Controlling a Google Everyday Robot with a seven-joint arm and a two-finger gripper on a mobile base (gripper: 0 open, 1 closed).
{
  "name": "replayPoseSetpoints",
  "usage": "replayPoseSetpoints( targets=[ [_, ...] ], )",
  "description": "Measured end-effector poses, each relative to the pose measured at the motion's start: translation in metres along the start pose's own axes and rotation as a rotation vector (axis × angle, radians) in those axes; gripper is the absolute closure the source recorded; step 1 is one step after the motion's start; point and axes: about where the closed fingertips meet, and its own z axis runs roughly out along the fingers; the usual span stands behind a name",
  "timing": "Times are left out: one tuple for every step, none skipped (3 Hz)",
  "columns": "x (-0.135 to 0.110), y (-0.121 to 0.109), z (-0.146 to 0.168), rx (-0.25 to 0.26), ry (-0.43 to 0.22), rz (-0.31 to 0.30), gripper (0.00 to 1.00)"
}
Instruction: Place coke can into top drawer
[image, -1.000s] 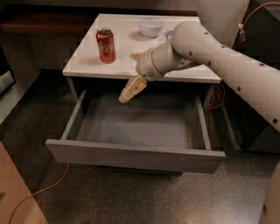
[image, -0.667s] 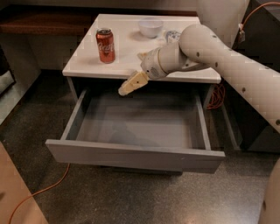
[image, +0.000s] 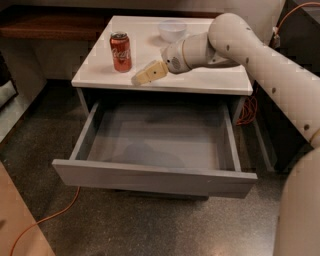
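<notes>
The can (image: 121, 51) stands upright on the white tabletop (image: 215, 80), near its front left corner, with nothing touching it. Just right of the can, slightly nearer the front edge, hovers the claw (image: 148, 74), its tip aimed past the can's base. Whether it is spread or pressed together I cannot tell (it carries nothing). Below and in front of the can, the top drawer (image: 150, 176) is pulled wide open. The risk is that, coming in this low and slanted, the claw nudges the can sideways and topples it or pushes it off the left edge.
</notes>
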Motion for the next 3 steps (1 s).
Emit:
replayPoseSetpoints(
  targets=[
    [-0.017,-0.017,0.011,0.002,-0.012,0.024,0.00],
    [-0.027,-0.035,0.030,0.022,-0.014,0.044,0.00],
    [-0.036,-0.052,0.045,0.063,-0.033,0.067,0.00]
  ],
)
